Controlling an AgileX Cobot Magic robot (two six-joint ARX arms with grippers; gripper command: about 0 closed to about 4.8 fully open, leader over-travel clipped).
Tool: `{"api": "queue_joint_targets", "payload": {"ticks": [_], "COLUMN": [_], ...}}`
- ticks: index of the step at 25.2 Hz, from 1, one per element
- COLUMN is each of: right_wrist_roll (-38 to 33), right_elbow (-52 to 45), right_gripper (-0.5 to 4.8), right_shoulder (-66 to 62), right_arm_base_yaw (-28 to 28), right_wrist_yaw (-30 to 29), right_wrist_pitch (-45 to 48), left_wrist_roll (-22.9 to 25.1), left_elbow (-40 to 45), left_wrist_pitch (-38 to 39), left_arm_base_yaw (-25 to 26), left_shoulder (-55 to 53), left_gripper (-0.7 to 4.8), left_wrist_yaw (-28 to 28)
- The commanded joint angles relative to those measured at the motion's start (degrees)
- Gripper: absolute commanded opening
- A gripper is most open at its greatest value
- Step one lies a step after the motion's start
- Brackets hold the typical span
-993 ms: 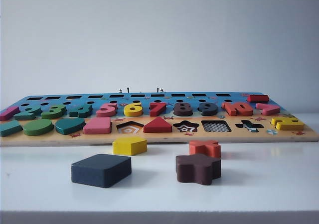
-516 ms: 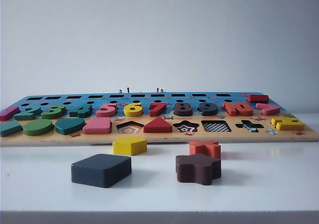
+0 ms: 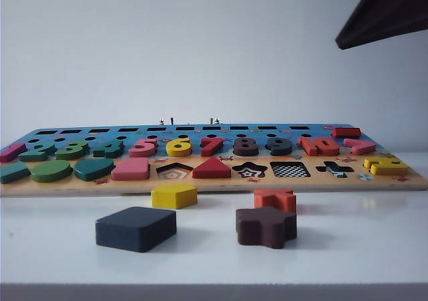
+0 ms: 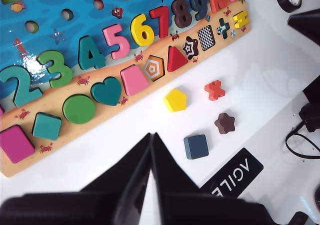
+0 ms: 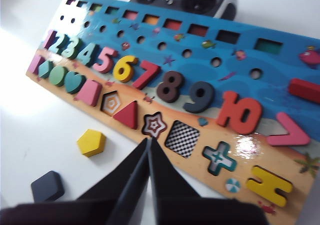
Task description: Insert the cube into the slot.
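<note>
We held our left gripper high, its two dark fingers pressed together into a point. Our right gripper was likewise closed, fingers meeting at the tips and empty. From outside, a dark part of our right arm and a small tip of our left gripper showed at the upper corners.

The cube is lying on the table before the board, left of the star, with the pentagon and cross lying behind them, the slot sitting in the board's front row, and both shut grippers, left and right, hanging above.
</note>
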State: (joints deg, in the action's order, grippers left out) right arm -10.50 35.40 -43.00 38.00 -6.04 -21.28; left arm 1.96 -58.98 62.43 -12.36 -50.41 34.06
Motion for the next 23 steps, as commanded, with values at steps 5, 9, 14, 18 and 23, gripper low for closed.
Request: {"api": "queue_joint_targets", "payload": {"ticks": [5, 9, 14, 18, 23], "right_wrist_roll": [2.9, 6.5, 10.7, 10.6, 10.6], "right_elbow": [8.5, 13.0, 16.5, 17.5, 17.5], "right_gripper": [0.57, 2.01, 3.61, 4.40, 4.46], "right_shoulder": [-7.7, -11.1, -14.8, -17.4, -21.0], "right_arm_base_yaw": [5.9, 9.4, 14.4, 18.2, 23.1], "right_wrist_yaw": [-3.1, -6.5, -6.4, -6.3, -2.3], "right_wrist_pitch": [-6.6, -13.6, -20.2, -22.5, -22.8], "left_wrist_roll": [0.0, 0.0, 0.0, 0.0, 0.0], "left_elbow": [-0.4, -0.4, -0.4, -0.4, -0.4], "left_wrist_pitch": [-1.8, -2.3, -2.4, -2.4, -2.4], "left_arm_base_yaw": [0.0, 0.1, 0.0, 0.0, 0.0], "left_shoulder": [0.0, 0.0, 0.0, 0.0, 0.0], "left_gripper": [0.17, 0.17, 0.17, 0.17, 0.17], "left_wrist_yaw": [0.4, 0.4, 0.4, 0.4, 0.4]}}
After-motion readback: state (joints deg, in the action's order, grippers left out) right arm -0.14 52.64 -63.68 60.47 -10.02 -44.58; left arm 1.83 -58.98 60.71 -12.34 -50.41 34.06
